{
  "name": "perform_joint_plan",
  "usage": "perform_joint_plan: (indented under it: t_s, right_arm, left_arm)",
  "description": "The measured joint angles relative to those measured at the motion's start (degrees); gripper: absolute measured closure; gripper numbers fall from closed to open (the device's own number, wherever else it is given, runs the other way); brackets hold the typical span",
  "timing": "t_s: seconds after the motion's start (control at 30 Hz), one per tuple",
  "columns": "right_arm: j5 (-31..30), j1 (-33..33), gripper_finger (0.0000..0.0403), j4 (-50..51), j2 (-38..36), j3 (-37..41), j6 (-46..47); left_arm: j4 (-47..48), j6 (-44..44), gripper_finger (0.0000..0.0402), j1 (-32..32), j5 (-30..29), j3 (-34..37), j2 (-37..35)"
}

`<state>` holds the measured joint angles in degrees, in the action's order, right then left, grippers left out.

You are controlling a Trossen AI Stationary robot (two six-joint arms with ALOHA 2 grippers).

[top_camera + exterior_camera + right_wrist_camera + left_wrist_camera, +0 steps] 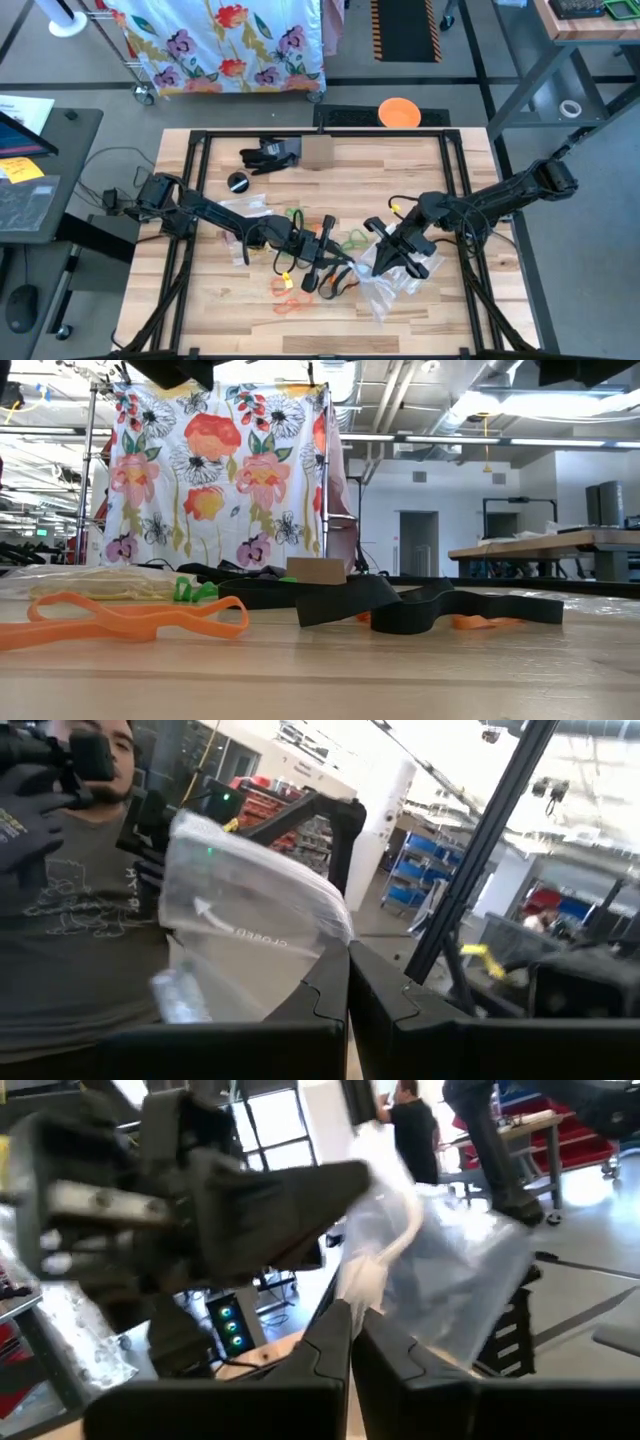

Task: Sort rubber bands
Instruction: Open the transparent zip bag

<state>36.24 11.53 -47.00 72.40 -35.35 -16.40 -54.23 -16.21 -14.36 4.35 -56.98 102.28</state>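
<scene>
Rubber bands lie loose on the wooden table: orange ones (pixel 285 290) (pixel 120 622), green ones (pixel 355 240) (pixel 195 590), a red one (pixel 325 222) and black ones (pixel 400 605). My left gripper (pixel 335 262) (pixel 350 1330) and my right gripper (pixel 382 262) (pixel 348 975) meet tip to tip over the table's middle. Both are shut on a clear zip bag (pixel 388 290) (pixel 450 1270) (pixel 250 915). Neither gripper's fingers show in the low view. My left gripper pinches the bag's edge by its white zip strip (pixel 368 1295) between the fingertips. The fingers come about level from the table's left side. The bag stands up beyond them, clear of the table in this view. My right gripper pinches the bag by its zip edge between its two fingertips. It comes about level from the table's right side. The bag rises beyond the fingers; its body shows crumpled and slack.
A second clear bag (pixel 245 207) (pixel 80 582) lies left of centre. At the far edge are a black glove (pixel 268 155), a small cardboard box (pixel 316 152) and a black round piece (pixel 238 182). A person (pixel 70 890) stands beyond the table.
</scene>
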Motion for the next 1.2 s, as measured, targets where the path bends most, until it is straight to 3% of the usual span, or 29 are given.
perform_joint_plan:
  t_s: [0.13, 0.3, 0.43, 0.53, 0.6, 0.7, 0.8, 0.9, 1.2]
  right_arm:
    - [-6.0, 0.0, 0.0394, 0.2, 0.0, 0.0, 8.7]
    - [-8.0, -1.5, 0.0339, 1.1, -0.2, 0.0, 13.6]
    - [-9.1, -3.2, 0.0292, 8.2, -2.8, 0.0, 13.8]
    - [-13.6, -3.9, 0.0272, 18.9, -6.6, 0.0, 12.7]
    - [-19.8, -4.2, 0.0267, 27.0, -9.6, 0.0, 11.7]
    - [-35.8, -3.9, 0.0266, 36.7, -13.7, 0.0, 11.4]
    - [-52.5, -3.1, 0.0270, 41.9, -16.0, 0.0, 11.5]
    - [-61.6, -2.9, 0.0272, 42.0, -15.8, 0.0, 11.7]
    - [-62.0, -3.1, 0.0273, 36.7, -12.0, 0.0, 11.0]
  left_arm:
    - [1.8, -0.9, 0.0401, -1.1, 1.0, -0.8, 0.0]
    - [6.2, -2.0, 0.0401, -1.8, -1.5, -1.6, -0.8]
    - [14.7, -5.3, 0.0401, -2.9, -11.9, -1.6, -4.4]
    - [21.6, -7.2, 0.0401, -4.3, -22.3, -1.6, -7.5]
    - [26.6, -7.3, 0.0401, -5.4, -29.5, -1.6, -9.8]
    - [34.9, -4.2, 0.0401, -6.2, -35.5, -1.6, -13.5]
    - [42.9, 0.0, 0.0401, -6.2, -36.1, -1.6, -16.2]
    - [48.4, 1.5, 0.0401, -6.3, -36.1, -1.6, -17.0]
    - [57.1, -0.8, 0.0401, -6.3, -36.2, -1.6, -16.9]
